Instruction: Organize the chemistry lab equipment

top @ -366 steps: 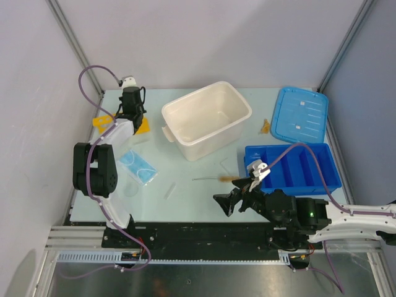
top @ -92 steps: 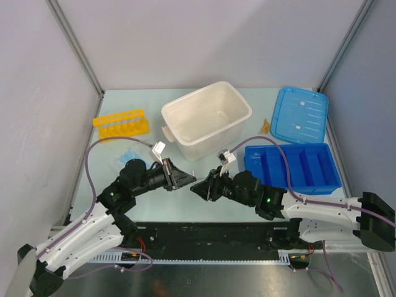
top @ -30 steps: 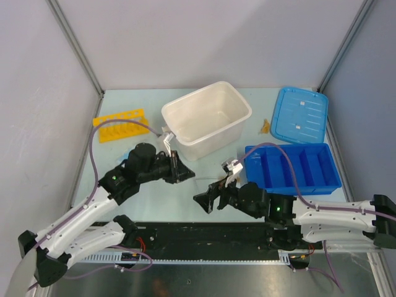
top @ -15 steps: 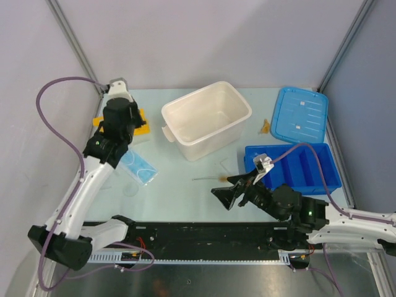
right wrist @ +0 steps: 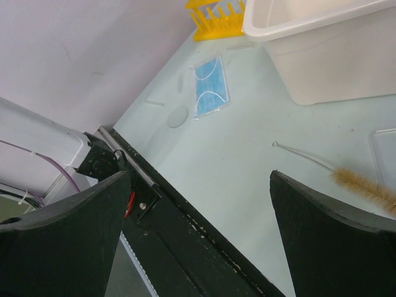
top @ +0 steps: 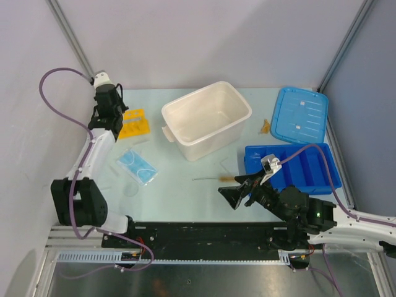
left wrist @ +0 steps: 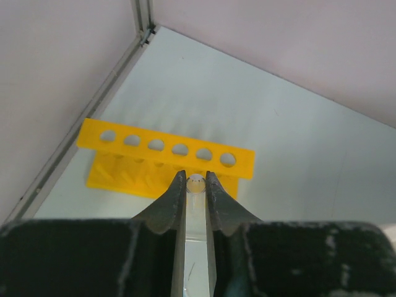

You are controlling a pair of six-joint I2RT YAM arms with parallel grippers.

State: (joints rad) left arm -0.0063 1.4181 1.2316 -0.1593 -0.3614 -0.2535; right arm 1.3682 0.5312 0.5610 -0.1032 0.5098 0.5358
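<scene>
Tabletop [top: 185, 192], left tool [left wrist: 196, 180] outstretched, clamped on clear tube [left wrist: 197, 223] above yellow rack [left wrist: 120, 176], right tool [right wrist: 199, 185] low, agape

The holed tube rack [top: 132, 123] is bright yellow, the square piece [top: 137, 166] pale blue with lighter curved lines across it, and the thin wire brush [top: 215, 179] ends in tan bristles. The tub [top: 204, 145] is creamy white, the lid [top: 300, 114] and divided tray [top: 312, 187] strong blue, and the tiny piece [top: 265, 127] amber, all on a pale mint tabletop [top: 179, 201].

Tub [top: 213, 139] stands between yellow rack [top: 135, 124] and tray [top: 322, 168].
</scene>
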